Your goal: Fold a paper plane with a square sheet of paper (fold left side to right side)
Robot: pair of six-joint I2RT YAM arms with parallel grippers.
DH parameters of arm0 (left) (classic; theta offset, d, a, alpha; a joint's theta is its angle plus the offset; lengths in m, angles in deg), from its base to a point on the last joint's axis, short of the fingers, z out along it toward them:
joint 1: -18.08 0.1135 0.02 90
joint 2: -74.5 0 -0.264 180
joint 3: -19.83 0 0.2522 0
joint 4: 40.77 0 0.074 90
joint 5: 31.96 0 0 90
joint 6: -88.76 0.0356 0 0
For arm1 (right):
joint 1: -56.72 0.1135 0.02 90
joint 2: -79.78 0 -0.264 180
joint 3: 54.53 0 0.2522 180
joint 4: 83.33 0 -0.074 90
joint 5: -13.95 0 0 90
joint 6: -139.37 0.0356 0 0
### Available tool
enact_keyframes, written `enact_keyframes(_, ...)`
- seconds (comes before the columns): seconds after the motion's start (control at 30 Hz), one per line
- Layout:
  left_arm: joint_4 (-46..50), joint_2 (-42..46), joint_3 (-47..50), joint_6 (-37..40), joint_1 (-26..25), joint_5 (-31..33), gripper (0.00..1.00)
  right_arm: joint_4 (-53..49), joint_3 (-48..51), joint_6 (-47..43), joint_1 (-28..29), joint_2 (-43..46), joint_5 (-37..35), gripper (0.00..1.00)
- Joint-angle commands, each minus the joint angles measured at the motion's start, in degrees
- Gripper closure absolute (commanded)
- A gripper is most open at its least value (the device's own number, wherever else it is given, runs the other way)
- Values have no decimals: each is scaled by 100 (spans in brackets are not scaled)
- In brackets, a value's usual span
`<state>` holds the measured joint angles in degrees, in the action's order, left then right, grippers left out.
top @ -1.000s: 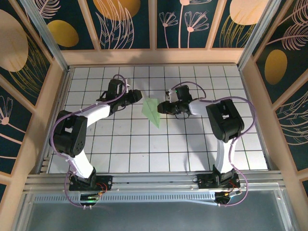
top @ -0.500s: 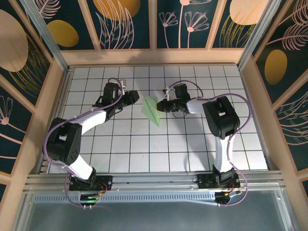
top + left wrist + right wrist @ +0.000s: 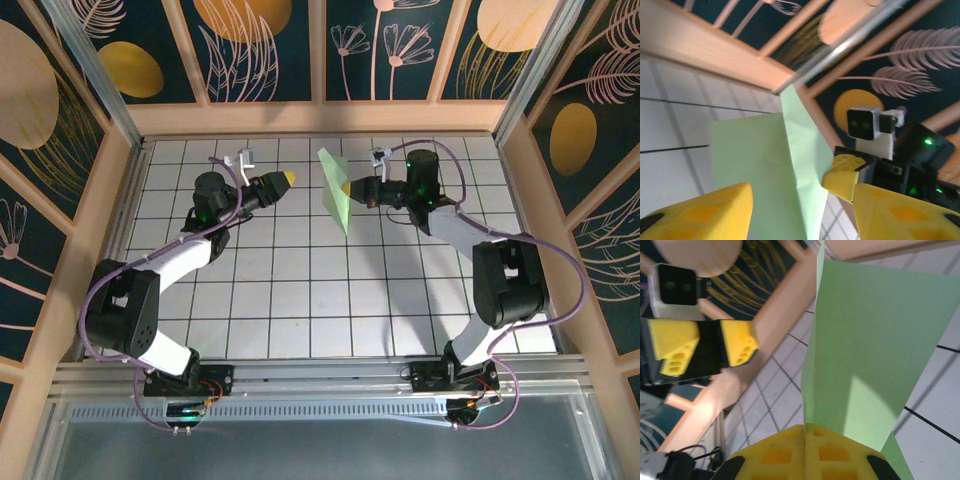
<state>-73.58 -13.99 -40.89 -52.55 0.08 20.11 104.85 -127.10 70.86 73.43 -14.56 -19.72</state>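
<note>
The square sheet of paper is folded into a creased, pointed pale-green paper plane point(image 3: 335, 195). It stands on edge above the white tiles at the far middle of the table. My right gripper point(image 3: 350, 188) is shut on its right edge; in the right wrist view the yellow pads point(image 3: 785, 452) meet with the paper plane point(image 3: 875, 340) clamped in the seam. My left gripper point(image 3: 287, 178) hovers just left of the paper, open and apart from it. In the left wrist view the paper plane point(image 3: 760, 165) rises beyond my left gripper point(image 3: 802, 200), with the right gripper's fingers point(image 3: 842, 175) pinching its far side.
The white grid table point(image 3: 300, 300) is boxed in by wooden frame walls point(image 3: 320, 117) at the back and both sides. An aluminium rail point(image 3: 320, 375) runs along the near edge by the arm bases. Purple cables loop off both arms.
My right gripper closed on the paper and lifted it off the tiles toward the back, standing it on edge. My left gripper rose and opened wider.
</note>
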Motion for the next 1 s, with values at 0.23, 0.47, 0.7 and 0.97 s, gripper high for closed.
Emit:
enact_keyframes(0.23,-685,-543,-552,-293,-403,-879,44,1077,112,791,227,189,1008,100)
enact_keyframes(0.47,-234,-775,-841,-37,-624,-728,45,1096,59,834,297,171,1054,100)
enact_keyframes(0.7,-90,-853,-841,13,-647,-683,54,1120,80,848,339,128,1011,100)
enact_keyframes(0.97,-151,-815,-842,-28,-661,-515,73,702,45,576,326,120,694,100)
